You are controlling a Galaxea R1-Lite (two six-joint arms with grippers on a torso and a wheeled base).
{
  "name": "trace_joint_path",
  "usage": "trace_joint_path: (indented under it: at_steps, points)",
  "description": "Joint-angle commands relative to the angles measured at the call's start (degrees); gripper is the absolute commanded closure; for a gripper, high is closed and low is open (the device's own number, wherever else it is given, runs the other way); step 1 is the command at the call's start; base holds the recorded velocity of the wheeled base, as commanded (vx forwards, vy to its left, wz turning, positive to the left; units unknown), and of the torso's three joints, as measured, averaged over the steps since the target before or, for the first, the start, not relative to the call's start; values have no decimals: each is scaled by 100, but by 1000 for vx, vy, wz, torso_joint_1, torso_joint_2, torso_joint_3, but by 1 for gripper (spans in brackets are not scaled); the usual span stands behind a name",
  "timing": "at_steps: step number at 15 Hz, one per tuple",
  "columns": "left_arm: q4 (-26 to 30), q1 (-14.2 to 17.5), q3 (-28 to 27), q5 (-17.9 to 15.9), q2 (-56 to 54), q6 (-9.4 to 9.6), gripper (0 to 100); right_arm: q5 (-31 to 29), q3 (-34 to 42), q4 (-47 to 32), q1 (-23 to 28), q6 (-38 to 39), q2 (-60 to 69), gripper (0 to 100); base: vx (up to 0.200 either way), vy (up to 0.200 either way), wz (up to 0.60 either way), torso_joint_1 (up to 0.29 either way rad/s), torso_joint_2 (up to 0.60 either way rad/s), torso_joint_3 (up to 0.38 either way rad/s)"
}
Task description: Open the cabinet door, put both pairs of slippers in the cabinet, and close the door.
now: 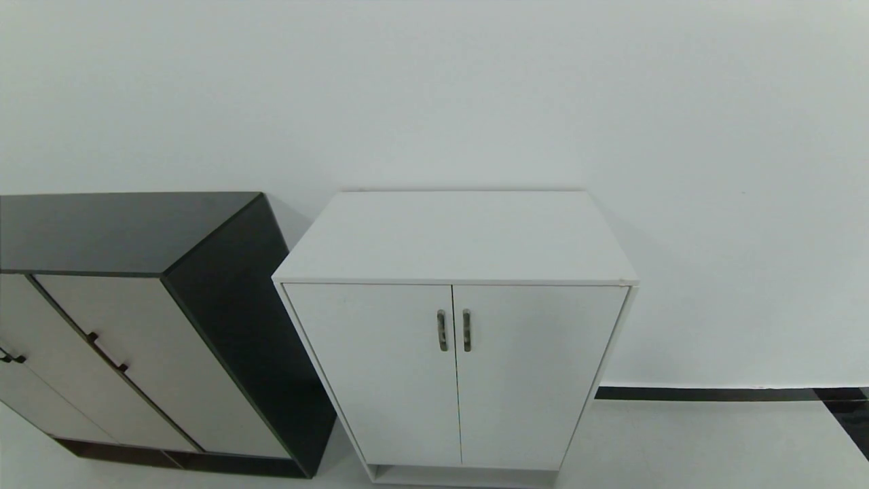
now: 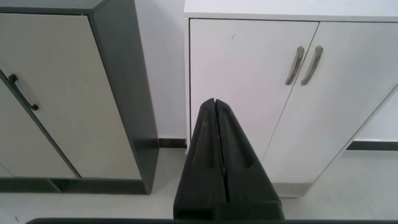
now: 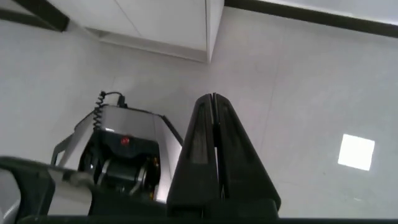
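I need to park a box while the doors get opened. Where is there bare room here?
The white cabinet's top is bare, wall behind it. So is the black cabinet's top. Open floor lies right of the white cabinet, up to the wall. Tight: between the two cabinets.

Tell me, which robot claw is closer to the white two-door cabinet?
Probably left. The shut left gripper points at the white two-door cabinet, toward its left door. The shut right gripper points down at the floor beside its base.
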State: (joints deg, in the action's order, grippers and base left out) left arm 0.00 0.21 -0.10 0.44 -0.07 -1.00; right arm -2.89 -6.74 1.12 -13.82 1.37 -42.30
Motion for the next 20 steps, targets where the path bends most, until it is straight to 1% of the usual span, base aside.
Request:
trace_joint_path:
  at_steps: [1, 5, 11, 15, 19, 20]
  points:
    - [0, -3, 1, 0, 7, 3, 100, 25, 270, -51, 20, -5, 591, 100, 0, 0, 0, 0, 0, 0]
    - [0, -3, 1, 0, 7, 3, 100, 60, 604, -24, -41, 4, 600, 100, 0, 0, 0, 0, 0, 0]
    - [0, 6, 1, 0, 7, 3, 100, 192, 674, -103, -156, -66, 618, 100, 0, 0, 0, 0, 0, 0]
    - [0, -3, 1, 0, 7, 3, 100, 183, 674, -103, -129, -66, 820, 100, 0, 0, 0, 0, 0, 0]
    - [0, 6, 1, 0, 7, 3, 100, 175, 674, -103, 170, -75, 1163, 100, 0, 0, 0, 0, 0, 0]
    - [0, -3, 1, 0, 7, 3, 100, 175, 674, -103, 354, -84, 1374, 100, 0, 0, 0, 0, 0, 0]
